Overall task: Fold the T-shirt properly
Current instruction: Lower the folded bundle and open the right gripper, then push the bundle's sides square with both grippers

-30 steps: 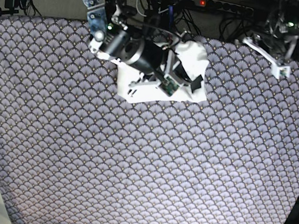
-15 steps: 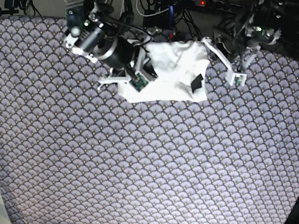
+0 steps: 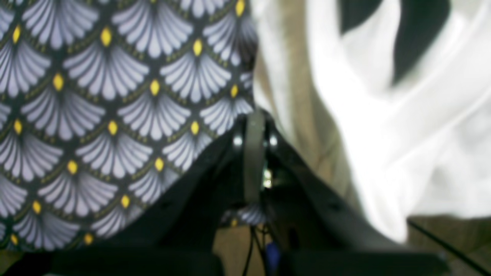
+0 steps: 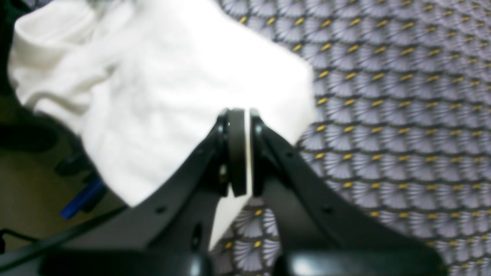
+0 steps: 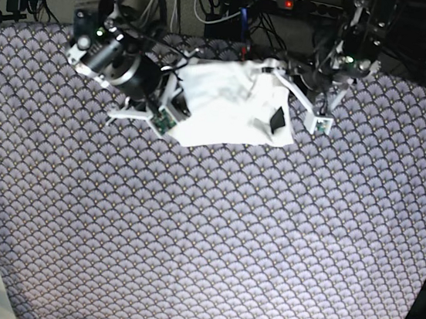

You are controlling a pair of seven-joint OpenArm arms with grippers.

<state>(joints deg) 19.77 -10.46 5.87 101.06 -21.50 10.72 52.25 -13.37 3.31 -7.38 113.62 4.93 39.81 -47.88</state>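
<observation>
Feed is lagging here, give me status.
Both grippers shut: right gripper over T-shirt, left gripper beside it. T-shirt bunched at table's far edge. Nothing blocking.

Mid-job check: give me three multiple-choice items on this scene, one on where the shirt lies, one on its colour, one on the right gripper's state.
1. Where does the T-shirt lie on the table?
A. near the far edge
B. at the centre
C. at the near edge

2. What colour is the cloth in view?
A. blue
B. white
C. red

3. How does the right gripper stand?
A. wide open
B. out of view
C. shut

Answers: 1 A, the base view shows it by the cables at the far edge. 2 B, every view shows white cloth. 3 C, the right wrist view shows the jaws together.
</observation>
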